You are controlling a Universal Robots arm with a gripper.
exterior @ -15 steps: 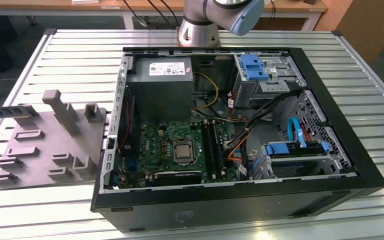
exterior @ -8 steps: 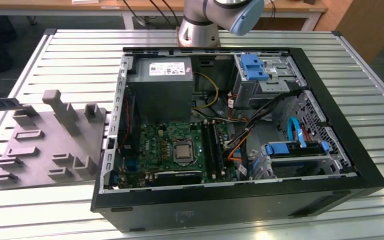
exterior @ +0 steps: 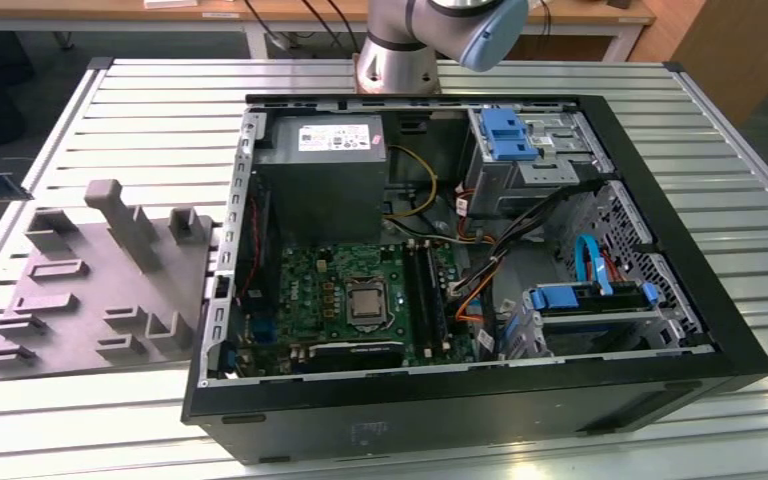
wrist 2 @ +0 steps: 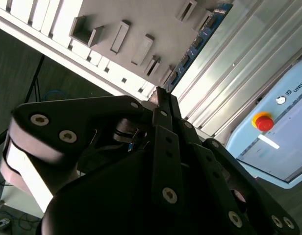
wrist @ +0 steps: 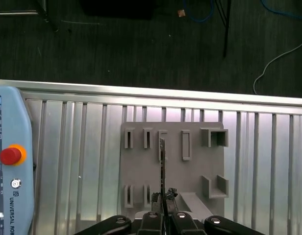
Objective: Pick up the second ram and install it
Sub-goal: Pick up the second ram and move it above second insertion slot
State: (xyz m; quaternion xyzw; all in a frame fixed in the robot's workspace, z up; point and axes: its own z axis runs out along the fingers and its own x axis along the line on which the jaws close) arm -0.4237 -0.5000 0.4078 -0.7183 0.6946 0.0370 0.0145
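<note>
Notably, the second ram (wrist: pixel 162 161) appears edge-on in the first wrist view, as a thin dark line. You cannot tell whether its far end is clear of the slots in the grey fixture plate (wrist: pixel 141 169) behind it. The second wrist view shows its blue face with small dark chips. The gripper (wrist 2: pixel 161 95) is closed on its near end. In the exterior view, centre frame, the open computer case (exterior: pixel 491 415) on the counter (exterior: pixel 131 110) holds the green motherboard (exterior: pixel 304 285) and the grey power-supply box (exterior: pixel 317 175).
</note>
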